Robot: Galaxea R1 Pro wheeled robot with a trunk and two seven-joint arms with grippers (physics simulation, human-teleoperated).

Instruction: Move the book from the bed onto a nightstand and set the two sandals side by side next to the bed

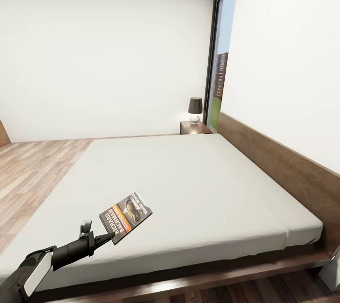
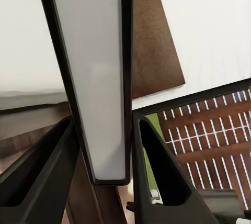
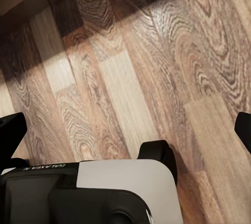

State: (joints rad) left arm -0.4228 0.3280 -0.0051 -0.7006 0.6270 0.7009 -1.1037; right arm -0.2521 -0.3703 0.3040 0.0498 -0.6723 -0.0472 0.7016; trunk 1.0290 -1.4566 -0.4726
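My left gripper (image 1: 106, 237) is shut on the lower corner of the book (image 1: 126, 215), holding it tilted just above the near-left part of the bed (image 1: 198, 180). The cover is dark, with white lettering and an orange band. In the left wrist view the book (image 2: 97, 77) stands edge-on, pinched between both fingers (image 2: 47, 171). A dark nightstand (image 1: 192, 128) stands at the bed's far corner by the headboard (image 1: 283, 166). My right gripper (image 3: 128, 129) hangs open over the wood floor (image 3: 157, 51), its tips at the picture's sides. The sandals are out of view.
A small lamp (image 1: 195, 109) with a dark shade sits on the nightstand. A tall dark-framed window (image 1: 219, 57) is behind it. Wood floor (image 1: 33, 166) runs along the bed's left side. The robot's base (image 3: 120, 187) is under the right gripper.
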